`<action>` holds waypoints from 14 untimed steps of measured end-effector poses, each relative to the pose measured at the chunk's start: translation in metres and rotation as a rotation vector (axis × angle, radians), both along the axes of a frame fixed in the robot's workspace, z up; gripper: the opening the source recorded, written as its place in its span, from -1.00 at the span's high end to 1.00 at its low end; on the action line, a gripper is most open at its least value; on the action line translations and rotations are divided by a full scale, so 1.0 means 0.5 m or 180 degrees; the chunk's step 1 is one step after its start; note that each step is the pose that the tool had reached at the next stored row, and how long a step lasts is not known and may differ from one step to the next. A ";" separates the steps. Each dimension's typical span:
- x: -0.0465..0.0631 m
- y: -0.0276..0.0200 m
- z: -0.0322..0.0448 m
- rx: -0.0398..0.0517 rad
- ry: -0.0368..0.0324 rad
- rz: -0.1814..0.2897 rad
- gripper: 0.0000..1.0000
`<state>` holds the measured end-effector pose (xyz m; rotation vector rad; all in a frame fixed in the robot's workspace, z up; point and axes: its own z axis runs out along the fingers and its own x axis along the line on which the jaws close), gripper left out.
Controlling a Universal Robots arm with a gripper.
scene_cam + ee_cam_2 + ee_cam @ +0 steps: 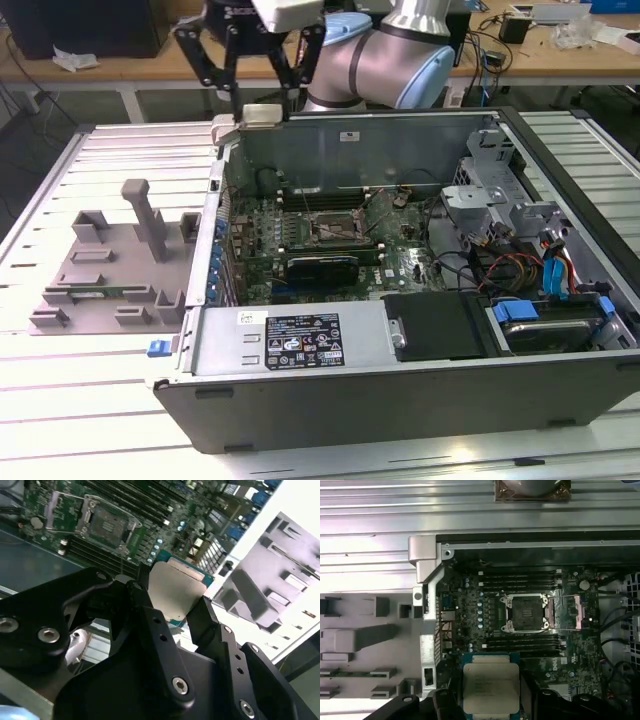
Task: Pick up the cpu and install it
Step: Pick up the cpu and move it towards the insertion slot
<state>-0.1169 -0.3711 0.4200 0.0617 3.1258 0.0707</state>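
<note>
Two opposite edges of the cpu (491,687) sit clamped in the tool (491,702), so it hangs level, underside free for the socket (526,612).

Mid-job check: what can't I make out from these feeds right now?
- The cpu, underside: hidden in both wrist views by its own metal top.
- Its sides: covered by the gripper clamped on it; one edge is cut off by the first wrist view's frame.
- The socket, pins: too small to make out in every view.
</note>
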 end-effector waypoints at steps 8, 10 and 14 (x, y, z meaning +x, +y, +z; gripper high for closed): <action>0.104 0.0000 0.000 0.0000 0.0001 0.0000 -0.08; 0.124 -0.0001 0.000 0.0000 0.0001 0.0000 -0.08; 0.137 -0.0002 0.000 0.0000 0.0001 0.0000 -0.08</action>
